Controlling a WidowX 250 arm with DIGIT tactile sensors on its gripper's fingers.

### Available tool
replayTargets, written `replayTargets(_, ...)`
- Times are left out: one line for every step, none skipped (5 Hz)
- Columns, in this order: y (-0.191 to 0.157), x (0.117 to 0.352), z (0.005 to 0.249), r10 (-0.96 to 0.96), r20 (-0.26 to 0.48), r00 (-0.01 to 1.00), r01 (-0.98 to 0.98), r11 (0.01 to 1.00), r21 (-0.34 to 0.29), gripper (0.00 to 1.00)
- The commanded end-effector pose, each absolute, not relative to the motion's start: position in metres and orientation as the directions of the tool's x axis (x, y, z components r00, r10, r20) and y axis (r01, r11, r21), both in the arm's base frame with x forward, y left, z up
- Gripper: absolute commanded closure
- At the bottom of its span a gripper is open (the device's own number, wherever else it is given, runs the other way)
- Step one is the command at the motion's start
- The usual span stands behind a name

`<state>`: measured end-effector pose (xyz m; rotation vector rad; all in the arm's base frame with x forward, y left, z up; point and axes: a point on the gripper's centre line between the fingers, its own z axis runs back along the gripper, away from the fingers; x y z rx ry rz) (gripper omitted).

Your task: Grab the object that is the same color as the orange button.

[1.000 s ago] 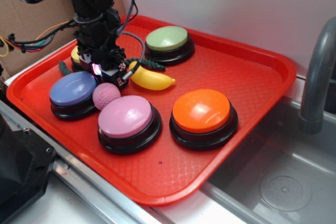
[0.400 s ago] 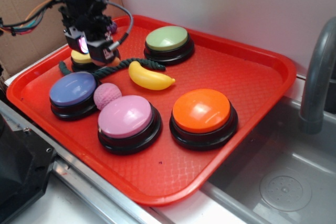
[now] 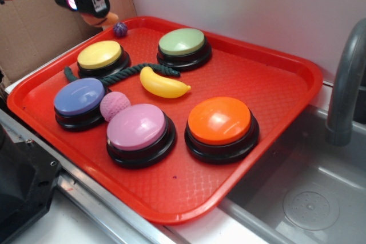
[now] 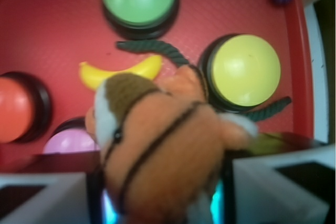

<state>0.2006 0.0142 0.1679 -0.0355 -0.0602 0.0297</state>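
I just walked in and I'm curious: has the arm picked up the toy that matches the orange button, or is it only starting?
The grab looks done: the gripper is shut on the orange plush tiger and holds it above the red tray, behind the yellow button. The orange button sits untouched. Nothing obvious remains except keeping hold.

1. I see a red tray [image 3: 274, 78] filling most of the exterior frame, its surface cross-hatched.
2. The orange button [image 3: 220, 121] sits at lower centre-right, the pink button [image 3: 137, 128] left of it.
3. The blue button [image 3: 80, 98] is at left, touching a pink ball [image 3: 114, 106].
4. The yellow button [image 3: 100, 55] and green button [image 3: 182, 42] sit toward the top.
5. A yellow banana [image 3: 163, 84] lies mid-tray beside a dark green rope [image 3: 123, 72].
6. A small purple ball [image 3: 120, 29] rests near the upper-left rim.
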Motion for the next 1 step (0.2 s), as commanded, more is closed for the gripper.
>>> replayTargets(0.0025,0.2005,0.1788,-0.039,0.099,0.994,0.046,0.996,-0.071,1.0)
